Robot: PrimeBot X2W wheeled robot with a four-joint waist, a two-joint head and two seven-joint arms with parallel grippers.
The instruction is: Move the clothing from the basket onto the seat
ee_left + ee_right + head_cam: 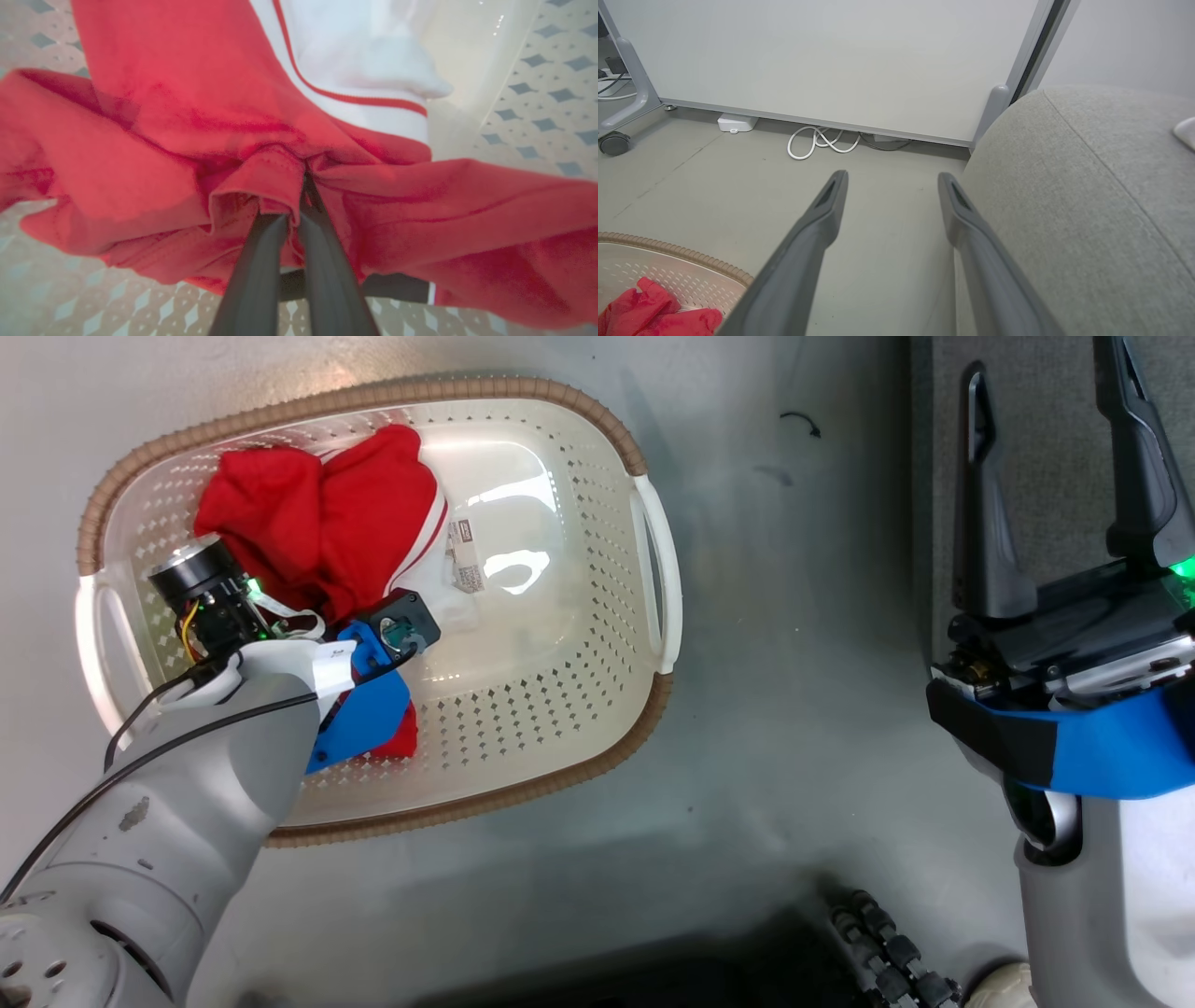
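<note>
Left: red clothing [317, 523] heaped in the left half of the cream basket [579, 420], on the floor [794, 616]. Left gripper [299, 196] down in the heap, fingers [261, 261] clenched on a red hem fold. Right of the basket, across the floor: the grey seat [1087, 186], right gripper [892, 177] just beside it, fingers [808, 242] spread, empty.

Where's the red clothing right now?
In the head view, the clothing lies bunched in the left half of the basket, pinched by the left gripper.
</note>
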